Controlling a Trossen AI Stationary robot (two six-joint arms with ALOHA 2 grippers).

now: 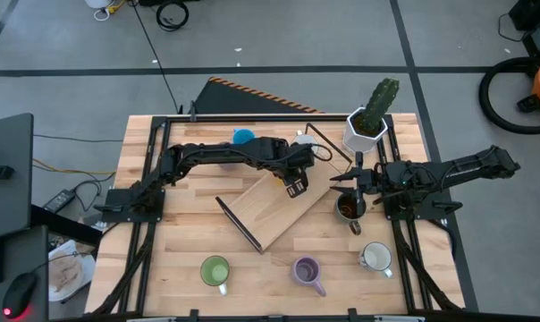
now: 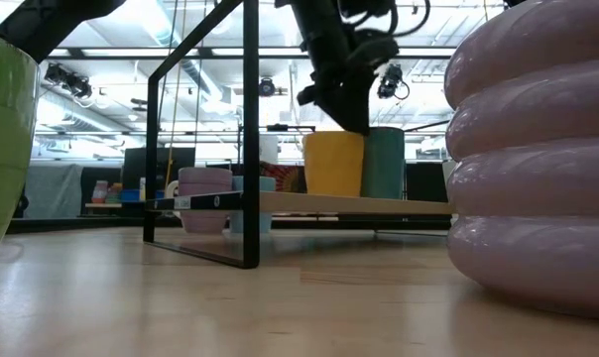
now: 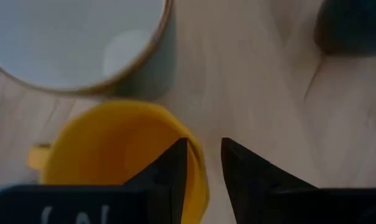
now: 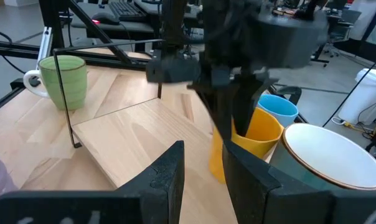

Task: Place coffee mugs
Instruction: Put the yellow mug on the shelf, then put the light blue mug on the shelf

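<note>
– At the middle of the table (image 1: 163,259), by the slanted wooden board (image 1: 270,210), where is the left gripper (image 3: 203,144)?
– It hangs over the orange mug (image 3: 107,149), one finger inside the cup and one outside, astride the wall. The fingers stand apart, and a sliver of bare wood shows between the wall and the outer finger.
– What is next to that mug?
– A grey-teal mug (image 3: 147,68) with a white inside stands just beside it, and a blue mug (image 4: 280,109) sits close behind. In the low view the orange and teal mugs stand upright at the board's level.
– And the right gripper (image 4: 203,148)?
– It waits at the right side of the table, just beside the dark brown mug (image 1: 348,207). Its fingers are parted, with nothing between them.
– And the other mugs?
– Along the near edge, well apart from each other, stand a green mug (image 1: 215,271), a lilac mug (image 1: 307,269) and a white mug (image 1: 375,258), all upright.
</note>
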